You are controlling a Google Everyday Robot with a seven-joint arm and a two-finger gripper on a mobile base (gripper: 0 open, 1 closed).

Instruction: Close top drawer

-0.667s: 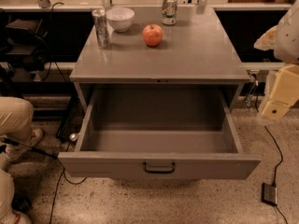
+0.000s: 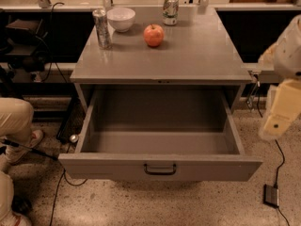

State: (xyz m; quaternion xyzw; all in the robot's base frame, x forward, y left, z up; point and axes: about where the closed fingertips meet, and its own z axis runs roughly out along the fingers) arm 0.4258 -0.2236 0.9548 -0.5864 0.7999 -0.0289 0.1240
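The top drawer [image 2: 160,166] of the grey metal cabinet is pulled far out and is empty inside. Its flat front faces me, with a small dark loop handle [image 2: 160,169] at its centre. My gripper [image 2: 281,112], a cream-coloured piece at the end of the arm, hangs at the right edge of the view. It is beside the drawer's right side, apart from it and holding nothing that I can see.
On the cabinet top [image 2: 197,60] stand a silver can [image 2: 101,28], a white bowl [image 2: 121,19], a red apple [image 2: 154,35] and a second can [image 2: 170,8]. A person's legs [image 2: 14,126] are at the left. Cables and a small black box [image 2: 272,195] lie on the floor.
The arm at the right edge has dropped a little lower beside the drawer. The drawer stands open as before.
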